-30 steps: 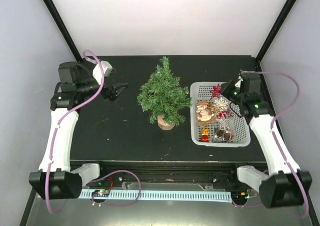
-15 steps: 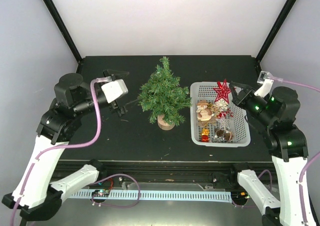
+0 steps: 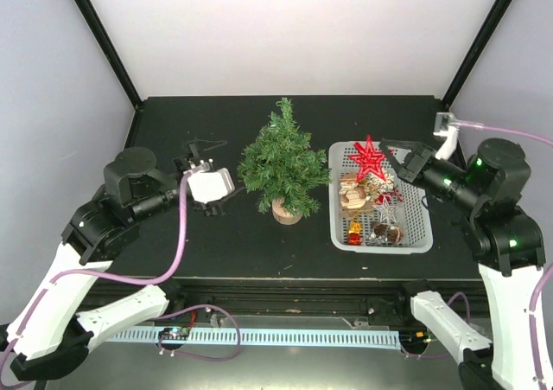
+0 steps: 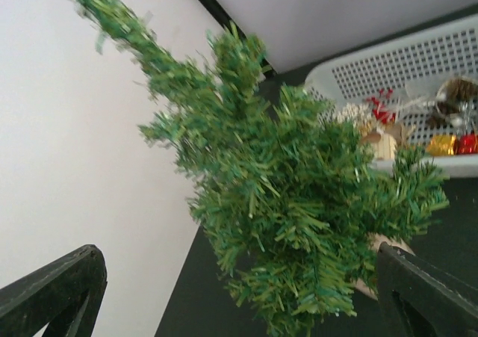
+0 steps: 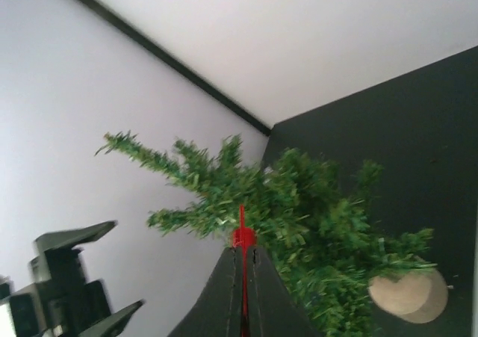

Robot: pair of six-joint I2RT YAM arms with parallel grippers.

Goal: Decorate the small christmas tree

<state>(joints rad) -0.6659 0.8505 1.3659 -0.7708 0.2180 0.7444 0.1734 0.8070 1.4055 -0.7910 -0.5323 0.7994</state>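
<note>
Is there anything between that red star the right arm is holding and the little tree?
Nothing visible. The right gripper holds the star over the basket, near its left side; only open air lies between it and the tree.

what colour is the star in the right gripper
Red star; top external view shows it best.

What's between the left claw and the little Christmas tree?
Nothing: only bare black table lies between the left claw and the small christmas tree, as the top view shows.
</note>
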